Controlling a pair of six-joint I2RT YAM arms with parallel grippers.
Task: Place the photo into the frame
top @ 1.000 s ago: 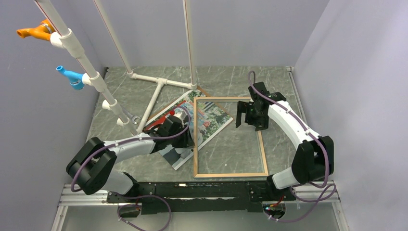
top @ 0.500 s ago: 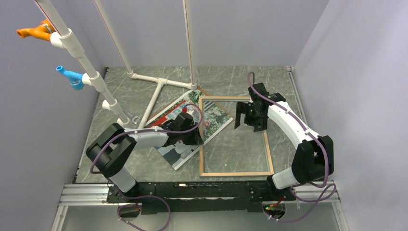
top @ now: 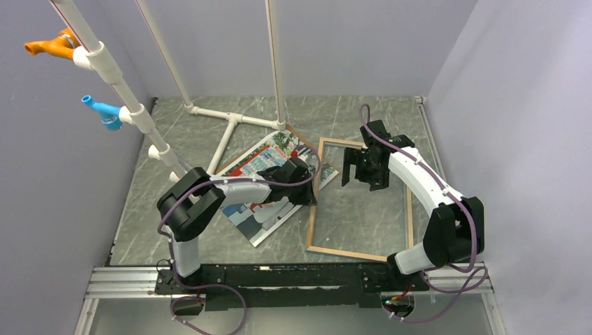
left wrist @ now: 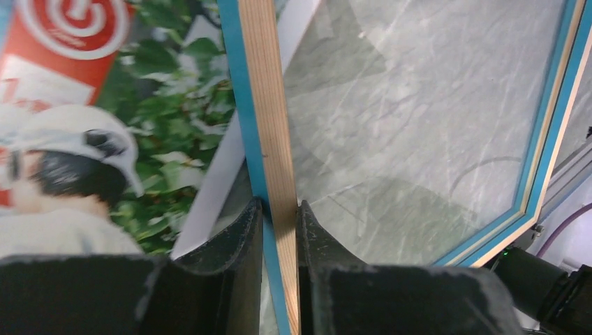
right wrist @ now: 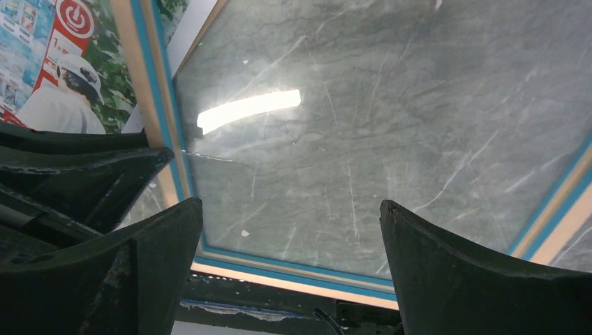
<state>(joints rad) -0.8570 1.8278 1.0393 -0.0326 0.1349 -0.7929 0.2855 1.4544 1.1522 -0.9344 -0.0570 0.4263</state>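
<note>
Top external view, left to right: the photo (top: 257,159) lies face up on the bench (top: 160,223) at centre left, partly under the left arm. Left claw (top: 308,195) is pinching the left rail of the frame (top: 349,252), just beside the photo. Right claw (top: 359,176) hangs spread wide over the frame's upper part.

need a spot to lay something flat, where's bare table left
Bare table in the near-left corner, between the photo and the left wall, and a strip behind the frame. Crowded mid-table: photo, frame and pipe stand.
</note>
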